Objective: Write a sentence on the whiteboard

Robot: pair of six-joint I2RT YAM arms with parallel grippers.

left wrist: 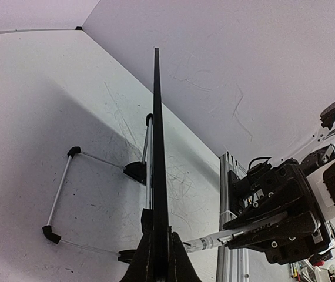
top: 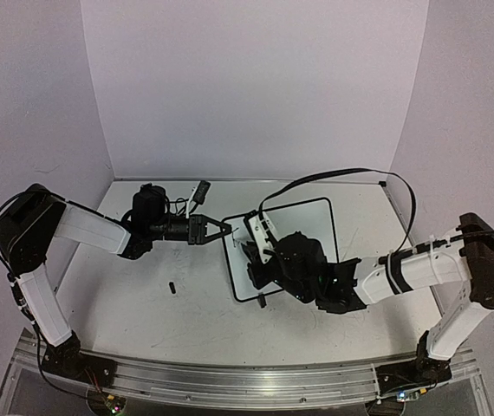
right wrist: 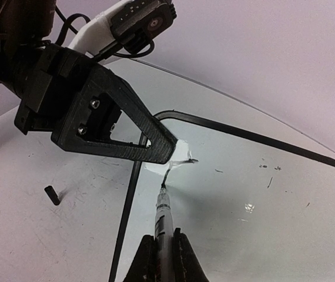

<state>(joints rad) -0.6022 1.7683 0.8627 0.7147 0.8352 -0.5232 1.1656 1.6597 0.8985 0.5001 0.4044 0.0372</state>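
Step in hand: the very start of the writing. I hold the small white board with thin black rounded-corner frame (top: 303, 221) steady with one arm and write with the other. No words of the sentence are readable. There is only a short dark stroke (right wrist: 182, 161) by the nib, plus a few specks further along the board.

The board sits near the table's middle, a bit toward the right edge and the far edge. Its left side is turned toward the left arm.

Left gripper (top: 221, 229): arm stretched low from the left edge, wrist level. Its fingers are closed on the board's frame at the far-left corner, and the left wrist view shows the board edge-on between them.

Right gripper (right wrist: 163, 258): arm reaches in from the right edge, elbow bent, wrist over the board's near-left part. Its fingers are clamped on the slim silver-barrelled marker (right wrist: 163, 217), nib at that same corner, just beside the left finger. I cannot tell whether the nib is touching.

A small black cap-like piece (top: 172, 287) lies on the scuffed grey tabletop (top: 143, 321), left of the board and well apart from it.

Next, as I judge it: light nib pressure and strokes running away from the left finger. The space there is tight, so a collision is the risk.
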